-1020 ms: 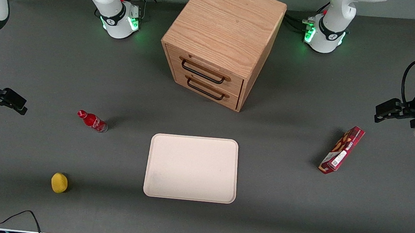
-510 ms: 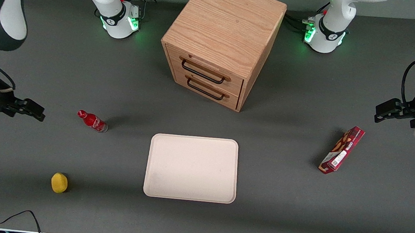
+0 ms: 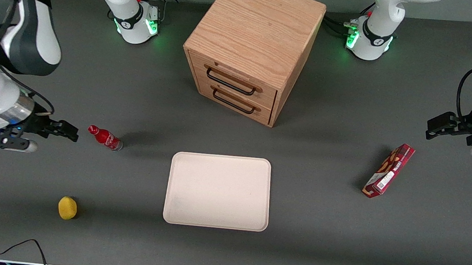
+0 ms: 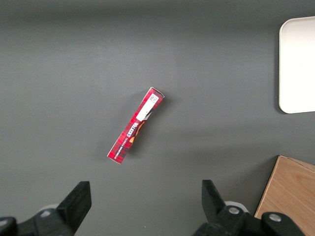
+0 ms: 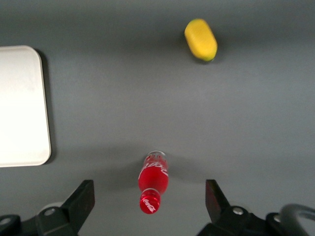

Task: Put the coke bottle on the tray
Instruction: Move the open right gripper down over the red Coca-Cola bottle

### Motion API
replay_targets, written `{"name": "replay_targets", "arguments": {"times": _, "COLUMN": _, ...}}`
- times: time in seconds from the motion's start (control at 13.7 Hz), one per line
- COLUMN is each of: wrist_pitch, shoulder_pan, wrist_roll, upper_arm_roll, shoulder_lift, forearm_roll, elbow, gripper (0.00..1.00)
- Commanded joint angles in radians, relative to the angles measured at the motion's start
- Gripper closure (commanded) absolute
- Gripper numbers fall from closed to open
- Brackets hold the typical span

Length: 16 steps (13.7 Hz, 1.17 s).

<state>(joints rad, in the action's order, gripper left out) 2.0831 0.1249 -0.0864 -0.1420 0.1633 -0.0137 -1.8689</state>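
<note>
Gripper point(image 3: 72, 131) (wide) near coke bottle point(image 3: 105, 138).

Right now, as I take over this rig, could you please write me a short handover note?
Gripper: open, empty, above the table beside the coke bottle's cap end, toward the working arm's end; the fingers stand wide on either side of the bottle in the wrist view.
Coke bottle: on the table, apart from the tray, untouched.
Tray: nothing on it, in front of the wooden drawer cabinet, nearer the front camera.
Done: only the approach.
Left: close on the bottle, lift, carry, set it on the tray.
</note>
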Motion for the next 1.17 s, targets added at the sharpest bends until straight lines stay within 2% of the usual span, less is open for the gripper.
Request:
{"name": "replay_targets", "arguments": {"times": 0.0, "wrist_pitch": 0.046, "shoulder_pan": 0.001, "wrist_roll": 0.027, "upper_arm_roll": -0.014, "shoulder_lift": -0.03, "forearm_roll": 0.003, "elbow": -0.081, "gripper": 0.0}}
{"name": "replay_targets", "arguments": {"times": 0.22, "wrist_pitch": 0.066, "shoulder_pan": 0.005, "wrist_roll": 0.043, "upper_arm_roll": -0.021, "shoulder_lift": -0.025, "forearm_roll": -0.008, "elbow": -0.145, "gripper": 0.0}}
{"name": "replay_targets", "arguments": {"times": 0.44, "wrist_pitch": 0.161, "shoulder_pan": 0.007, "wrist_roll": 0.042, "upper_arm_roll": -0.021, "shoulder_lift": -0.053, "forearm_roll": -0.008, "elbow": -0.246, "gripper": 0.03}}
{"name": "replay_targets", "arguments": {"times": 0.58, "wrist_pitch": 0.176, "shoulder_pan": 0.009, "wrist_roll": 0.04, "upper_arm_roll": -0.021, "shoulder_lift": -0.059, "forearm_roll": -0.005, "elbow": -0.269, "gripper": 0.15}}
{"name": "replay_targets", "arguments": {"times": 0.66, "wrist_pitch": 0.175, "shoulder_pan": 0.009, "wrist_roll": 0.04, "upper_arm_roll": -0.021, "shoulder_lift": -0.061, "forearm_roll": -0.003, "elbow": -0.27, "gripper": 0.25}}
{"name": "replay_targets", "arguments": {"times": 0.73, "wrist_pitch": 0.173, "shoulder_pan": 0.009, "wrist_roll": 0.04, "upper_arm_roll": -0.021, "shoulder_lift": -0.062, "forearm_roll": -0.003, "elbow": -0.273, "gripper": 0.29}}
{"name": "replay_targets", "arguments": {"times": 1.09, "wrist_pitch": 0.186, "shoulder_pan": 0.009, "wrist_roll": 0.04, "upper_arm_roll": -0.021, "shoulder_lift": -0.061, "forearm_roll": 0.001, "elbow": -0.306, "gripper": 0.32}}
